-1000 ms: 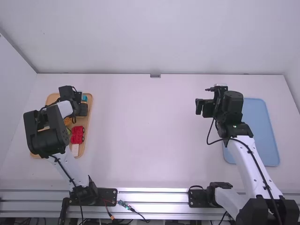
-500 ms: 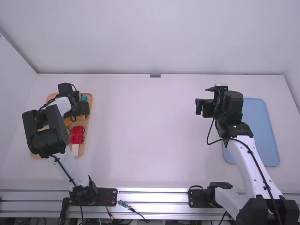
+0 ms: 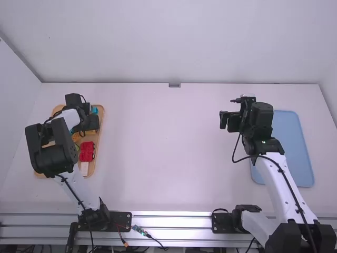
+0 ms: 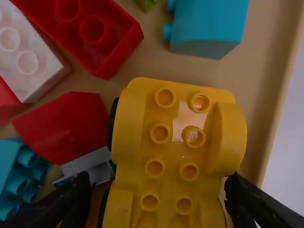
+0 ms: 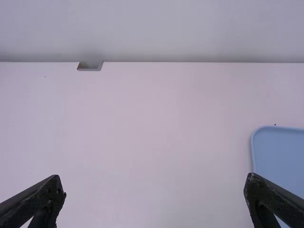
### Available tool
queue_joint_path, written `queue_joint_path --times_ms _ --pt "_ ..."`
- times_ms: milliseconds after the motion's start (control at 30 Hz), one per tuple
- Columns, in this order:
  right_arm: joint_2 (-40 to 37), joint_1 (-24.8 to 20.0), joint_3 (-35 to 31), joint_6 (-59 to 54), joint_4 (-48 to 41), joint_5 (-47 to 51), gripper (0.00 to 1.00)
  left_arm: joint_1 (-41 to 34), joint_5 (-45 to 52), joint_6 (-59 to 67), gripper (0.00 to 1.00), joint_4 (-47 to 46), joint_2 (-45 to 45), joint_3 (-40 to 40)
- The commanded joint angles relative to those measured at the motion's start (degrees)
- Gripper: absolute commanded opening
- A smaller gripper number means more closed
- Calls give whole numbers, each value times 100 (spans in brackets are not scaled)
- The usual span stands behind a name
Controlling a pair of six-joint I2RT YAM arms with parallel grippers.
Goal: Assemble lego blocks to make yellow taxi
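My left gripper [image 3: 90,123] is low over the wooden tray [image 3: 99,113] at the table's left side. In the left wrist view, the left gripper [image 4: 157,197] stands open, its fingers on either side of a yellow car-shaped block [image 4: 175,147] with black wheels; a narrow gap shows on one side. Red blocks [image 4: 102,40], a white block [image 4: 35,61], and blue blocks [image 4: 206,28] lie around it in the tray. My right gripper [image 3: 229,120] is above the table at the right. In the right wrist view, the right gripper [image 5: 154,185] is open with nothing between its fingers.
A light blue tray [image 3: 297,153] lies at the table's right, partly under the right arm. The wooden tray's raised rim [image 4: 278,95] runs close beside the yellow block. A wall stands along the table's far edge.
The left gripper barely moved over the tray. The right arm stayed still.
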Motion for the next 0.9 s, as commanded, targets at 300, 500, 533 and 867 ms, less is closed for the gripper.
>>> queue_joint_path --times_ms 300,500,533,867 --pt "55 -20 223 4 -9 -11 99 17 -26 175 76 295 76 -361" --pt "55 -22 223 7 -9 -11 99 17 -22 175 78 284 76 -361" --pt "55 -20 223 7 -9 -11 99 24 -24 177 78 284 76 -361" --pt "55 -22 223 9 11 -13 99 17 -24 372 71 306 76 -461"
